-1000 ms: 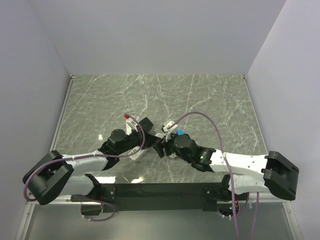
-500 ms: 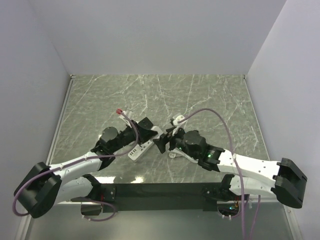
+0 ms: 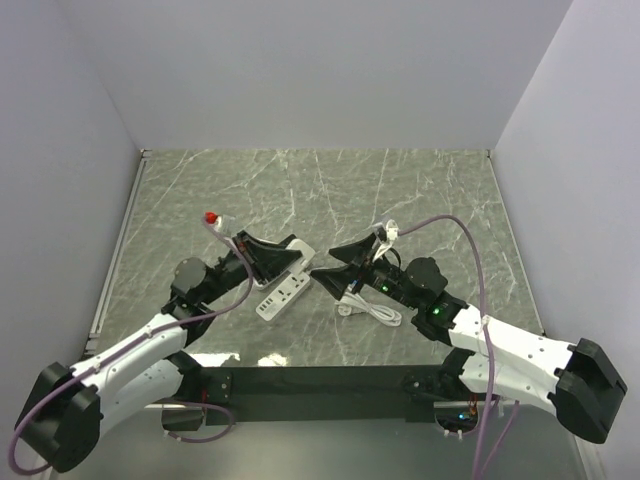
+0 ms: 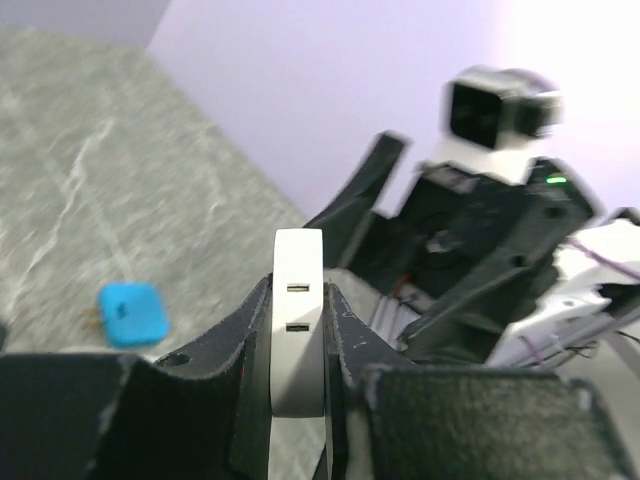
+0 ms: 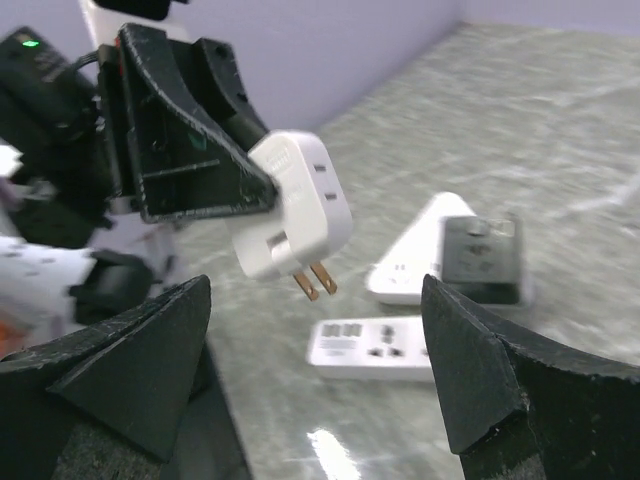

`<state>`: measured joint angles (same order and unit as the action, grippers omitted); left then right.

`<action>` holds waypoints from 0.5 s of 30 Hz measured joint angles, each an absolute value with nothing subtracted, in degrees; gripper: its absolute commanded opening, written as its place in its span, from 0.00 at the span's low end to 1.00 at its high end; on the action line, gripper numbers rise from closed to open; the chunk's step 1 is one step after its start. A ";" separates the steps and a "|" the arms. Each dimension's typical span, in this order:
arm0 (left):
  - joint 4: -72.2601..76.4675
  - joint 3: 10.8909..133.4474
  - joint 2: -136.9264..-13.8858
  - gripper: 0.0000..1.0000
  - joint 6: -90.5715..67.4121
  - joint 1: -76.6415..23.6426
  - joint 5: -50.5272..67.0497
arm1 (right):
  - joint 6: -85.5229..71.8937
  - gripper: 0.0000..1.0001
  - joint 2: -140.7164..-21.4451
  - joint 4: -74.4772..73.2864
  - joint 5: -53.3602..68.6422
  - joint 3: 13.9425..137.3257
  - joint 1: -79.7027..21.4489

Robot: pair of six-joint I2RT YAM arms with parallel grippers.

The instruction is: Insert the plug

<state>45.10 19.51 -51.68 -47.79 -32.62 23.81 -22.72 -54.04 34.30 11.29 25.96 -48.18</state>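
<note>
My left gripper [image 4: 298, 290] is shut on a white plug [image 4: 298, 330] with two USB slots on its end. In the right wrist view the plug [image 5: 295, 215] hangs in the air with its two brass prongs pointing down toward a white power strip [image 5: 385, 348] flat on the table. From above, the left gripper [image 3: 285, 255] holds the plug [image 3: 302, 246] just beyond the strip [image 3: 283, 297]. My right gripper [image 3: 322, 262] faces it, open and empty, with its fingers [image 5: 130, 370] spread wide.
A white triangular block with a black adapter on it [image 5: 450, 260] lies beyond the strip. A small blue block [image 4: 132, 313] lies on the marble table. A white cable [image 3: 372, 311] lies under the right arm. Walls close the table on three sides.
Both arms have risen, uncovering more of the power strip. My left gripper has lifted the white plug off the table. My right gripper now stands wide open.
</note>
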 measured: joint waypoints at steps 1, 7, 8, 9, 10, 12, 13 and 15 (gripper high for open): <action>45.91 19.51 -50.65 0.00 -48.18 -32.62 24.40 | -23.55 0.91 -54.19 35.73 12.69 25.65 -47.90; 51.20 20.08 -47.07 0.00 -51.44 -32.64 27.42 | -28.53 0.89 -54.83 45.84 20.12 24.10 -46.98; 52.03 20.23 -46.89 0.00 -51.96 -32.64 27.90 | -29.15 0.87 -54.83 47.37 21.21 23.92 -46.87; 52.58 20.32 -46.74 0.00 -52.31 -32.64 28.32 | -29.76 0.86 -54.89 48.71 22.20 23.92 -46.76; 52.88 20.34 -46.61 0.00 -52.60 -32.64 28.56 | -30.41 0.85 -55.02 50.09 23.00 23.92 -46.70; 53.36 20.34 -46.26 0.00 -53.25 -32.67 29.02 | -31.31 0.81 -55.53 52.53 24.69 23.94 -46.61; 53.56 20.34 -46.15 0.00 -53.32 -32.71 29.10 | -31.88 0.80 -56.01 53.65 25.45 23.94 -46.61; 53.56 20.34 -45.95 0.00 -53.30 -32.91 29.08 | -32.71 0.77 -57.17 55.05 26.83 24.08 -46.61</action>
